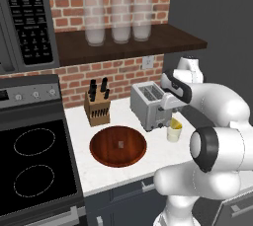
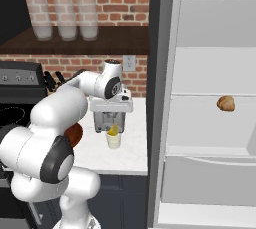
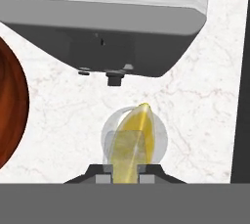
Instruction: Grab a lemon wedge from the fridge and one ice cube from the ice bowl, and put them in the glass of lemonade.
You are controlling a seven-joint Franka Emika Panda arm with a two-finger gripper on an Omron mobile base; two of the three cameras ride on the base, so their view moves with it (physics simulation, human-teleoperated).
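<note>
Lemon in hand, the robot's two-finger gripper (image 3: 126, 173) hangs directly over the small clear glass of lemonade (image 1: 174, 131) near the marble counter's (image 1: 163, 153) right edge, fingers pinched narrow on the tiny bright yellow lemon wedge (image 3: 133, 140). Judged next: part them, then fetch ice from the one wide reddish-brown wooden ice bowl (image 1: 118, 145). One silver toaster (image 1: 149, 105), three frosted jars (image 1: 117, 18).

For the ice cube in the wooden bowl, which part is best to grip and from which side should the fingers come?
Probably from straight above. The ice cube is small and lies flat at the centre of the wide, shallow bowl, so its rim blocks a sideways approach. Close the fingers on two opposite side faces. First the gripper, shut on the lemon wedge above the glass, must release it.
</note>
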